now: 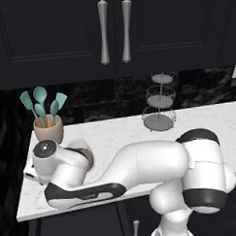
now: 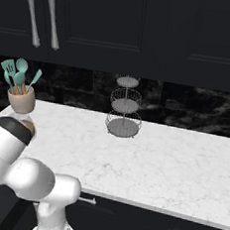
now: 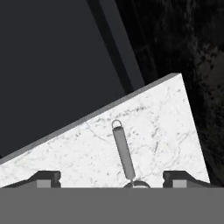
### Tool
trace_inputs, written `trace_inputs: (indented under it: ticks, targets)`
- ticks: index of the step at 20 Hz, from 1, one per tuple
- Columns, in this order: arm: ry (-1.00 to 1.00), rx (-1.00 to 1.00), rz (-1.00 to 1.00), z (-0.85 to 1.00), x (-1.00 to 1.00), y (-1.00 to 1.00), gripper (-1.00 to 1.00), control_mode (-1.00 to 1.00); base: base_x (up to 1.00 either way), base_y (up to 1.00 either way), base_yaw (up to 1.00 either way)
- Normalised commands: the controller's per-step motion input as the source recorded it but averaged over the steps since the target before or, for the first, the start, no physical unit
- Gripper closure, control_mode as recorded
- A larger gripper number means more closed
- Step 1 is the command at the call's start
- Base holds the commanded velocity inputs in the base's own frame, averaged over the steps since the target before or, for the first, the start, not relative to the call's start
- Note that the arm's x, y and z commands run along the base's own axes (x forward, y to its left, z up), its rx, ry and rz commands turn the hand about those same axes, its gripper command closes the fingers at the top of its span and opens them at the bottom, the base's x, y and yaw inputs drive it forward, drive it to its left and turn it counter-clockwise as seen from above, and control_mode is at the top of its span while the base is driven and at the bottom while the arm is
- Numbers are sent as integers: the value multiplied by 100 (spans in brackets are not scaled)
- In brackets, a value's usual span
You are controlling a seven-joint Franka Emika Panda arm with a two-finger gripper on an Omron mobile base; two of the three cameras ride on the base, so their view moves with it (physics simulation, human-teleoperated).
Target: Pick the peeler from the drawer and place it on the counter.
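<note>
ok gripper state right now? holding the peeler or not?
Gripper: open, fingertips spread wide, holding nothing. The peeler lies on the counter between them.

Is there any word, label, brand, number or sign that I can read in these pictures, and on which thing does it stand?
None: no readable text appears in any view.
The peeler is plain grey metal, unmarked.
The counter shows only grey veins in the marble.
The holder of the teal spatulas, the tiered wire stand and the black cabinet doors carry no label.
</note>
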Motion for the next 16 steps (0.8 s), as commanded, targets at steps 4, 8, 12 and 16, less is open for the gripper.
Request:
trace_inputs:
  ticks: [4, 8, 12, 16]
  targets:
    - [-10, 9, -3, 37, -85, -100, -100, -100, 0, 0, 0]
    - [-6, 13, -7, 44, -24, -100, -100, -100, 0, 0, 0]
    - [0, 23, -14, 90, 42, -100, -100, -100, 0, 0, 0]
    - [0, 38, -12, 100, 86, -100, -100, -100, 0, 0, 0]
